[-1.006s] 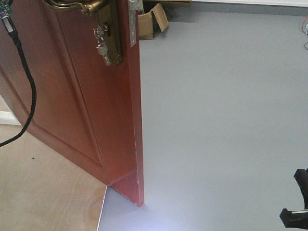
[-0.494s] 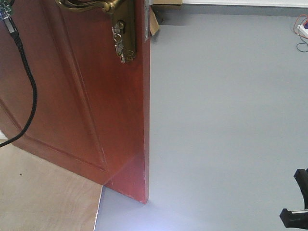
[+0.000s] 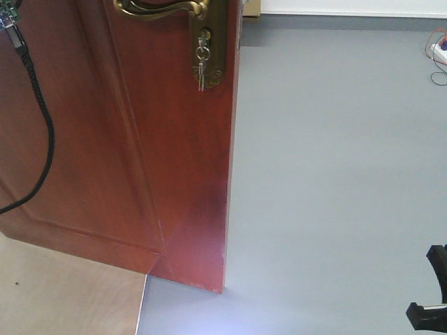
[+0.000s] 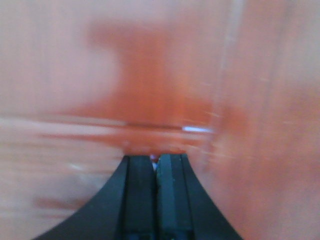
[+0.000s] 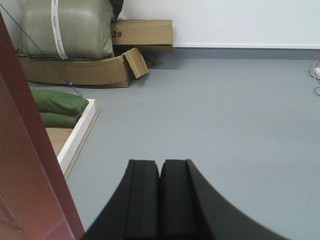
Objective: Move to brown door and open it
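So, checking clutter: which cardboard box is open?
The low brown cardboard box holding the taped grey-green sack, flap splayed out; the flat box marked 2# looks shut.

The left gripper has two matte black fingers, each a flat rectangular bar that flares outward into a smooth curved shoulder at the base. The right gripper looks the same: plain black, with no markings. In the front view, a black braided cable runs from a small green circuit board, and an angular black part shows at the lower right corner.
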Motion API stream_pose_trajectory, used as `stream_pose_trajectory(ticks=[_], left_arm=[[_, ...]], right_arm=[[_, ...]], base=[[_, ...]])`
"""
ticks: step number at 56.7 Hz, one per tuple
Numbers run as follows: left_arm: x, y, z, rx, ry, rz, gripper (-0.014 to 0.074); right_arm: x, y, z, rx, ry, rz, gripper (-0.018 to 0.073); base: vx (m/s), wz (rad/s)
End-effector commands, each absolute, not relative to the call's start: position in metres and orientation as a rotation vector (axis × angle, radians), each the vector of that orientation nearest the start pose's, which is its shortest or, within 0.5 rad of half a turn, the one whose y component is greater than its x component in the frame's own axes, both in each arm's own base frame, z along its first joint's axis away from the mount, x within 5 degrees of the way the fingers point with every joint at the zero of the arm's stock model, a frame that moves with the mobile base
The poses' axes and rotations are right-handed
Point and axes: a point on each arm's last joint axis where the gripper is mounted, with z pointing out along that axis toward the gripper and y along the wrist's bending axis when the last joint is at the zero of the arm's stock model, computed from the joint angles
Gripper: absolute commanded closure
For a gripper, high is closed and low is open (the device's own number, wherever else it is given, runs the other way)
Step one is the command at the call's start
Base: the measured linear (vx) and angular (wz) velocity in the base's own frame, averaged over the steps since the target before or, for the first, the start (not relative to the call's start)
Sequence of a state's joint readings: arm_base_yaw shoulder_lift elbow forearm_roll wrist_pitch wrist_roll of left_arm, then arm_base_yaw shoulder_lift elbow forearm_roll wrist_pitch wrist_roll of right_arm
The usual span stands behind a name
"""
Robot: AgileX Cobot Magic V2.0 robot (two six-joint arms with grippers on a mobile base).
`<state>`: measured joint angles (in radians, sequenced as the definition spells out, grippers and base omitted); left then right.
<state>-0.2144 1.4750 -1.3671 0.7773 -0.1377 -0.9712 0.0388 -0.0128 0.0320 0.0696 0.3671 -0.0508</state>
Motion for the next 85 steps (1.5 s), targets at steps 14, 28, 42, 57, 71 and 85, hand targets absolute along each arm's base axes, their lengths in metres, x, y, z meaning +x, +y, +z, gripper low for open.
stream_pose_trajectory(ticks=[14,28,42,57,71,85], left_arm=[[0.3299,-0.0851,0.4558,0.108,1.404,-0.460,0.0561],[0.3299,-0.0851,0.4558,0.108,1.404,-0.460,0.0561],[0.3299,-0.0851,0.4558,0.108,1.404,-0.460,0.0561],[0.3300,-0.0847,0.4555,0.104,1.409,-0.455,0.0561],[0.3300,-0.0846,0.4555,0.103,1.410,-0.455,0.0561],[0.3300,-0.0846,0.4555,0.103,1.410,-0.455,0.0561]], right_arm=[[0.0542,0.0038,0.1758,-0.043,1.791,0.049,0.0559],[0.0542,0.0038,0.1758,-0.043,1.791,0.049,0.0559],[0.0542,0.0038,0.1758,-0.043,1.791,0.049,0.0559],[0.0542,0.0038,0.1758,-0.043,1.791,0.049,0.0559],[0.0542,0.0038,0.1758,-0.043,1.791,0.049,0.0559],[0.0542,0.0038,0.1758,-0.043,1.791,0.049,0.0559]], base=[[0.23,-0.01],[0.21,0.00],[0.15,0.03],[0.04,0.08],[-0.01,-0.02],[-0.03,-0.02]])
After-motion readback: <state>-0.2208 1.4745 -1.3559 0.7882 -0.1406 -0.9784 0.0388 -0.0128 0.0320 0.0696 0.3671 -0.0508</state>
